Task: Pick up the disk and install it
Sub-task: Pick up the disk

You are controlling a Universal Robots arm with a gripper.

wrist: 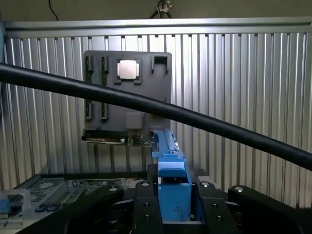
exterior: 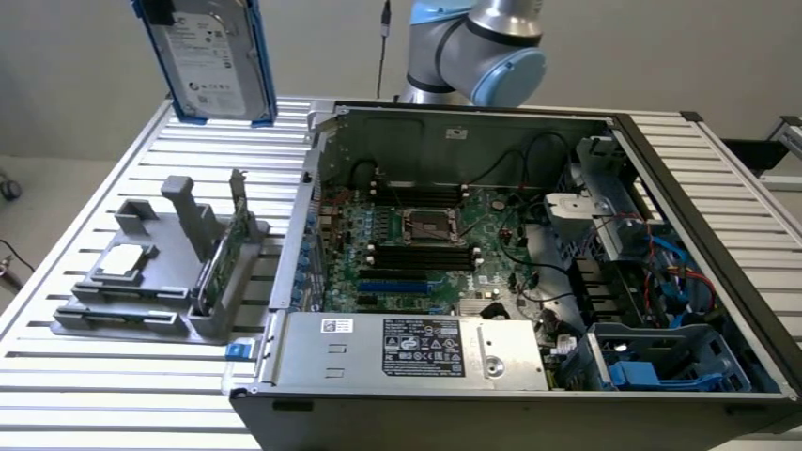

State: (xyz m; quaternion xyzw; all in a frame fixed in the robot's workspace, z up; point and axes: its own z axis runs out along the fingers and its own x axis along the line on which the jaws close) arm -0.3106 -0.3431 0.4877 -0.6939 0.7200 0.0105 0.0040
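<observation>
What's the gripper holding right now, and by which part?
The gripper holds the disk by its upper end, jaws clamped across the blue rail.

I see ribbed metal tabletop [exterior: 113, 178]. Directly on it: grey holder [exterior: 138, 310] toward exterior view's left, open computer case [exterior: 501, 127] just beside.

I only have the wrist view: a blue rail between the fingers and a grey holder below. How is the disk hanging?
Observer: The disk stands on edge in the gripper, with its white label facing the exterior camera, high on the exterior view's left.
Operator: Where is the case from there?
Observer: The open computer case lies toward the exterior view's right of the disk, with its motherboard exposed.
Operator: Any drive cage in it?
Observer: A cage with blue plastic parts sits in the case's near corner on the exterior view's right.
</observation>
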